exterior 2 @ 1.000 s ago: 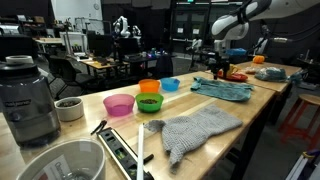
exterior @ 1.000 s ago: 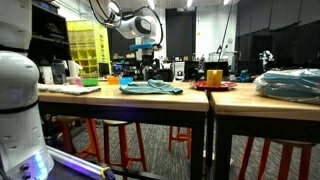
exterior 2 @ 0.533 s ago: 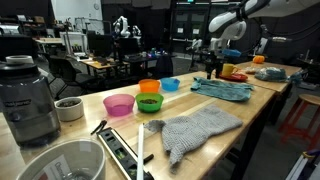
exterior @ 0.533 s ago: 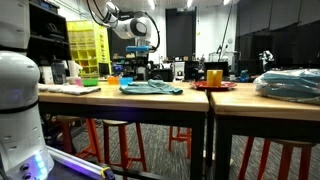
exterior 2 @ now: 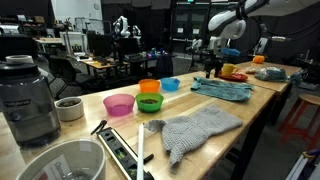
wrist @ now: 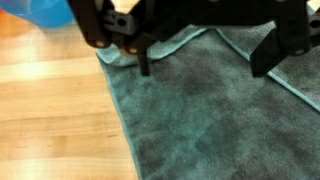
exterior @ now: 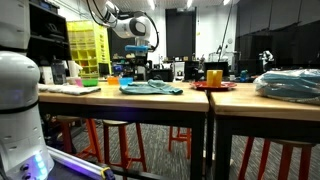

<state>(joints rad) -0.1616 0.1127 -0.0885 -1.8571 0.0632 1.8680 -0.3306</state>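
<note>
Gripper (wrist: 205, 62) hangs just above the teal towel (wrist: 215, 125), jaws spread wide with nothing between them. The towel lies spread and slightly rumpled on the wooden table (wrist: 50, 115), one corner near a blue bowl (wrist: 45, 10) (only the bowl's rim shows in the wrist view). In an exterior view the towel (exterior 2: 225, 88) sits at the far end of the bench, beyond the coloured bowls (exterior 2: 148, 95). Judgement: the step in hand is the approach over the cloth, with no contact yet. A pick from here calls for a short straight descent, then pinching a fold near the edge without scraping the wood.
</note>
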